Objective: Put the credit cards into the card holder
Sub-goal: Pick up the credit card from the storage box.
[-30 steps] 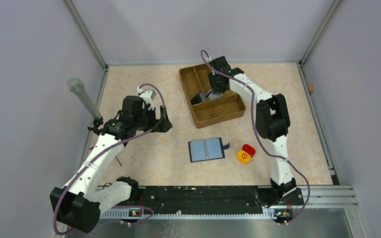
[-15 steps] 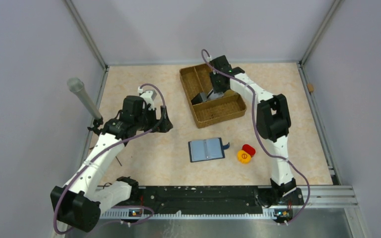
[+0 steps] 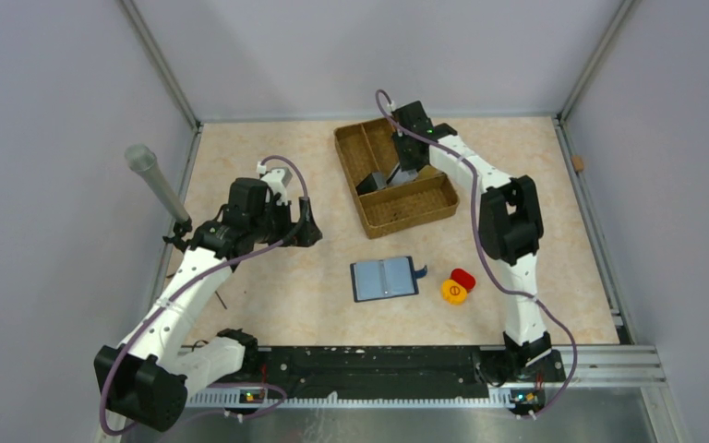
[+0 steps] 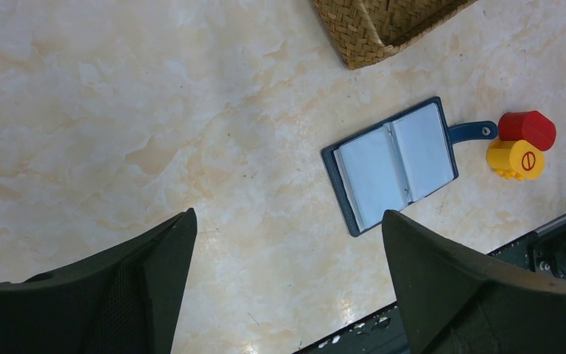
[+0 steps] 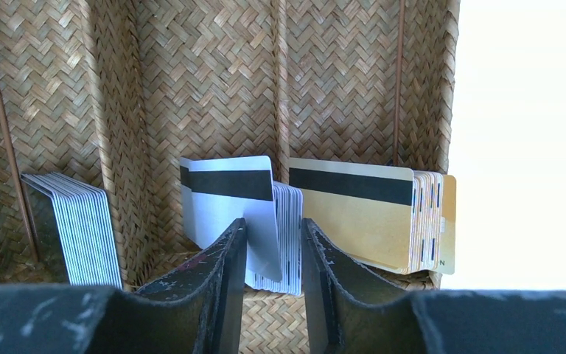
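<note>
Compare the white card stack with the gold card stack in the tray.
Colour: the white stack has white faces; the gold stack has gold ones.
Pose: the white stack's front card tilts away from the rest; the gold stack's cards sit together, but the one at the far right sticks out.
Grip: the right gripper has a finger on either side of the white stack's front card; the gold stack stands beside them, untouched.
Both stand on edge in the tray, with a black stripe along the top.

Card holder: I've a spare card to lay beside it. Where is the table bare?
Bare: left of the card holder, toward the left gripper, and the strip between it and the woven tray. Crowded: its right side, where the red and yellow pieces sit by the snap tab.
</note>
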Robot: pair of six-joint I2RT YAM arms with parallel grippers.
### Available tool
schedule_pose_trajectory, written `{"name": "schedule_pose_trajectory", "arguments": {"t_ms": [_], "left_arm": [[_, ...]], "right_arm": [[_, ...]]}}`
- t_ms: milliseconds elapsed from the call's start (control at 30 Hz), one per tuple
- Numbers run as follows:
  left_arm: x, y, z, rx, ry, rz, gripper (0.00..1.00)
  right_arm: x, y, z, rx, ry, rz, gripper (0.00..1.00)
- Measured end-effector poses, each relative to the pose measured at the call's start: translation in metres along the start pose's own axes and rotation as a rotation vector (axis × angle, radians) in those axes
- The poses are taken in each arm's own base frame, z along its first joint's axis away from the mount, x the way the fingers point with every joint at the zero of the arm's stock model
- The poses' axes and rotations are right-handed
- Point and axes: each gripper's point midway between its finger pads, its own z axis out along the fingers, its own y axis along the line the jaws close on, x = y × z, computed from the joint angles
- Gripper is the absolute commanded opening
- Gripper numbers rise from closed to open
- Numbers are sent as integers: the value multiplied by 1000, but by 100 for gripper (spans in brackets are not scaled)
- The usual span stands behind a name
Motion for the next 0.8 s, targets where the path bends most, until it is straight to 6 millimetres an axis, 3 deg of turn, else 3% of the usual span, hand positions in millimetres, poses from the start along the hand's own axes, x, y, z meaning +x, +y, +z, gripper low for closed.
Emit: {"name": "schedule_pose_trajectory", "arguments": {"t_ms": [567,800], "left_arm": [[0,-1,0,7,2,0,99],[1,-3,1,15,9,-1,99]], "right_arm": [[-3,-2,-5,6,-7,-11,17],[-7,-4,-8,5,-20,-48,24]]}}
